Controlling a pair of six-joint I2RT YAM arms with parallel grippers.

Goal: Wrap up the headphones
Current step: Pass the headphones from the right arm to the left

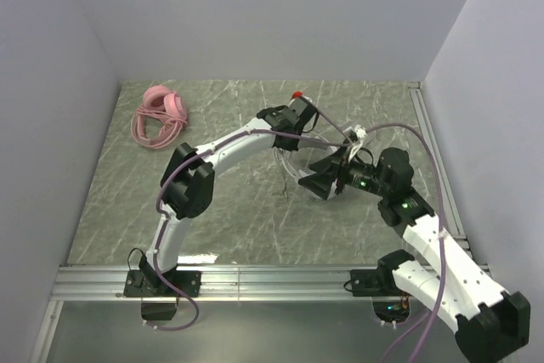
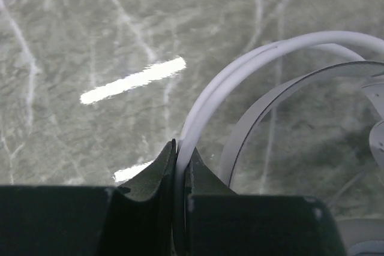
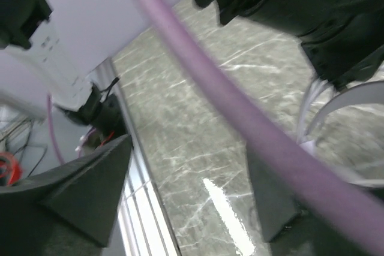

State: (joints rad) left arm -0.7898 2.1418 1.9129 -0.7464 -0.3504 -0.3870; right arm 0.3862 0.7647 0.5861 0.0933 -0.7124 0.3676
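Observation:
The white headphones [image 1: 297, 167] lie mid-table between my two arms. My left gripper [image 2: 180, 154] is shut on their thin white cable [image 2: 240, 76]; a grey inner band [image 2: 264, 112] curves just beside it. In the top view that gripper [image 1: 296, 135] hangs over the headset. My right gripper [image 3: 186, 190] is open, with only bare table between its fingers; the white band [image 3: 342, 97] shows off to its right. From above, the right gripper [image 1: 321, 178] sits low at the headset's right side. The pink headphones [image 1: 157, 116] with their coiled pink cable rest at the far left corner, away from both grippers.
A purple arm cable [image 3: 240, 106] crosses the right wrist view close to the lens. Aluminium rails run along the table's front edge [image 1: 255, 278] and right edge [image 1: 435, 159]. Grey walls close in the left, back and right sides.

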